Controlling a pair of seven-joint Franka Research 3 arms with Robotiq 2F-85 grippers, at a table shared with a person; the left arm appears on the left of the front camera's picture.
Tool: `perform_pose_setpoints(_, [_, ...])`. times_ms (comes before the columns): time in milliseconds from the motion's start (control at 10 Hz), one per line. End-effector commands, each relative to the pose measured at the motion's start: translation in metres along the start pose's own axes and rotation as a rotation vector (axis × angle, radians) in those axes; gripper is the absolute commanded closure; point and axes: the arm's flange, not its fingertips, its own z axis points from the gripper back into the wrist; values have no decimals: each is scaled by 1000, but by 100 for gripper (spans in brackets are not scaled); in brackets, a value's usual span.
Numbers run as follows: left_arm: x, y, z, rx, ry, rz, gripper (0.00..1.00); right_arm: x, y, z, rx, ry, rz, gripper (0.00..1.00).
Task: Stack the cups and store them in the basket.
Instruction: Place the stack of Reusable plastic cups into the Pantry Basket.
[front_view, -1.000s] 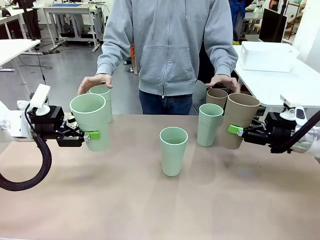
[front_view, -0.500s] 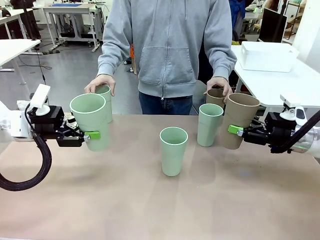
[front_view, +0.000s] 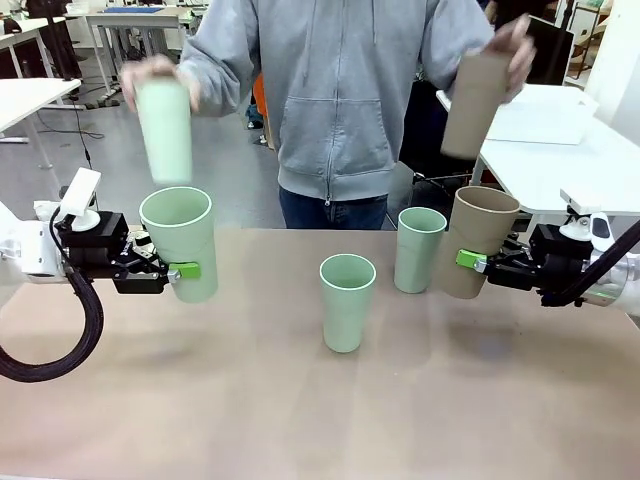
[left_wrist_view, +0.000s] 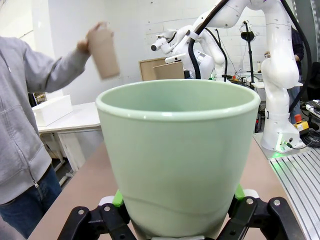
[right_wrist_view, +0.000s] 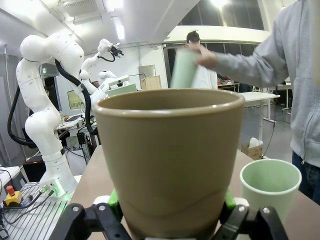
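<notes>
Mint-green cup (front_view: 180, 240) sits pinched in the left gripper (front_view: 188, 271) over the table's (front_view: 300, 420) left edge, and a person's hand (front_view: 150, 75) holds a raised mint cup (front_view: 165, 130) above it. A centre cup (front_view: 346, 300) and a far mint cup (front_view: 418, 250) stand mid-table. The right gripper (front_view: 468, 261) clamps a tan cup (front_view: 480, 240) near the right edge. A raised tan cup (front_view: 475, 100) is held high in front of the white basket (front_view: 550, 120).

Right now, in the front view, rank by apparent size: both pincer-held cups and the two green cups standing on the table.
1. Green cup in left pincer and tan cup in right pincer: alike, unranked.
2. Centre green cup.
3. Green cup beside the tan one; it stands farther back, which may shrink it.
</notes>
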Motion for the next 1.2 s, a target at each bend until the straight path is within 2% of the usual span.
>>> perform_pose_setpoints(0, [2, 0, -1, 1, -2, -5, 15, 2, 0, -1, 2, -3, 9, 16])
perform_pose_setpoints(1100, [2, 0, -1, 1, -2, -5, 15, 2, 0, -1, 2, -3, 9, 16])
